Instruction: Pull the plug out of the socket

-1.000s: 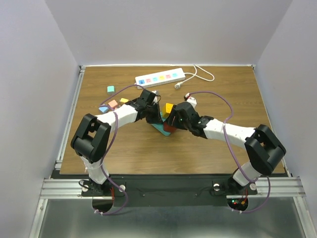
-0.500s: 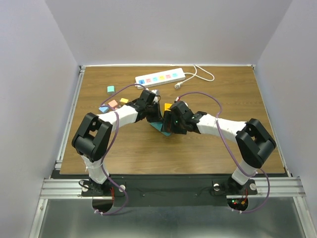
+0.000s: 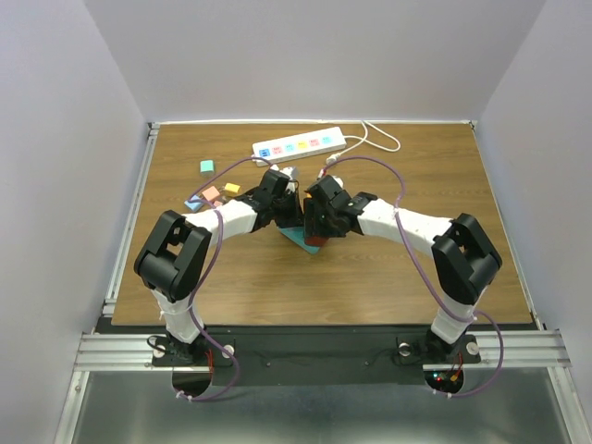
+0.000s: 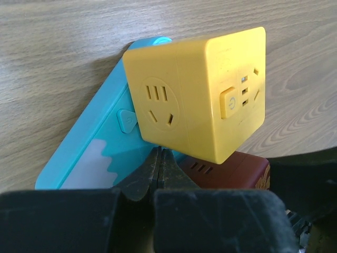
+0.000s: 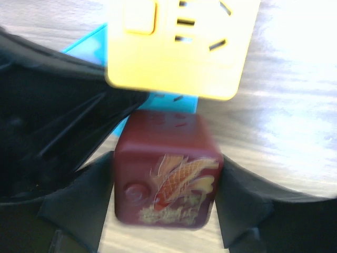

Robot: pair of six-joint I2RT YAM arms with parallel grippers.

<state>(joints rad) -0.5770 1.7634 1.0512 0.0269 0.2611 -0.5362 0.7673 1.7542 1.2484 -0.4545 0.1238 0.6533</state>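
The socket, a long white power strip (image 3: 299,144) with pastel outlet faces, lies at the far middle of the table. Its thin white cord (image 3: 375,139) loops to the right. Nothing is plugged into it. Both grippers are apart from it, at a teal triangular block (image 4: 89,153). A yellow outlet cube (image 4: 197,95) and a dark red cube with a fish picture (image 5: 166,176) sit on that block. My left gripper (image 4: 159,158) is shut and empty, tips on the teal block. My right gripper (image 5: 166,195) is closing on the dark red cube.
Small coloured blocks lie at the left: teal (image 3: 206,166), orange (image 3: 211,193), yellow (image 3: 231,188), blue (image 3: 193,203). A white plug end (image 3: 330,161) lies near the strip. The two wrists crowd together at the table's middle (image 3: 305,217).
My right arm has turned its hand almost in place, so its wrist now covers the yellow cube in the top view. My left arm has barely moved.
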